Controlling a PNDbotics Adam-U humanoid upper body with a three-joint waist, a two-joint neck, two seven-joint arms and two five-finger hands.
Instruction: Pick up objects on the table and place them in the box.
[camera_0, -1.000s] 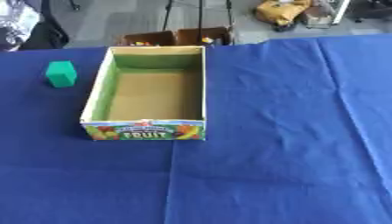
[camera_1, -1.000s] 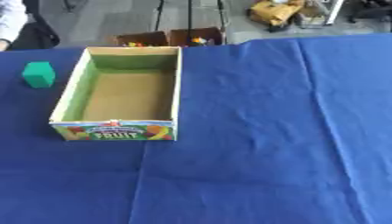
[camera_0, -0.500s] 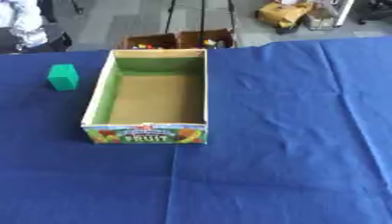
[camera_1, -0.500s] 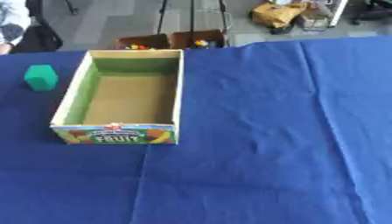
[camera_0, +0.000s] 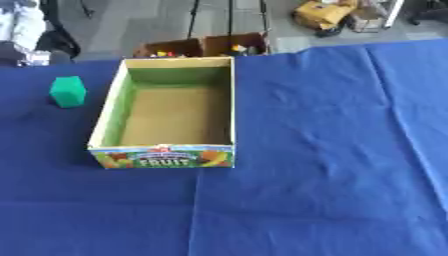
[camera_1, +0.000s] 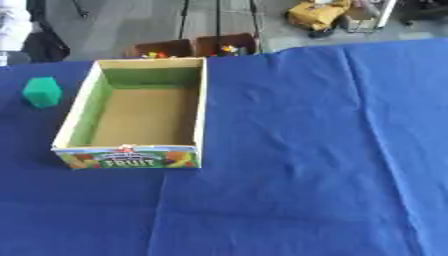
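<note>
Left eye view: open cardboard box with green inner walls and "FRUIT" printed on its near face, standing left of centre on the blue tablecloth. Nothing inside but bare brown floor. Green block upright on the cloth, just beside the box's left wall, near its far end, not touching. No robot hand anywhere in frame, so no fingers to judge as open or closed, and no relation to the block to report.

Right eye view: same layout; block well left of the box's far corner. Hands again out of frame.
</note>
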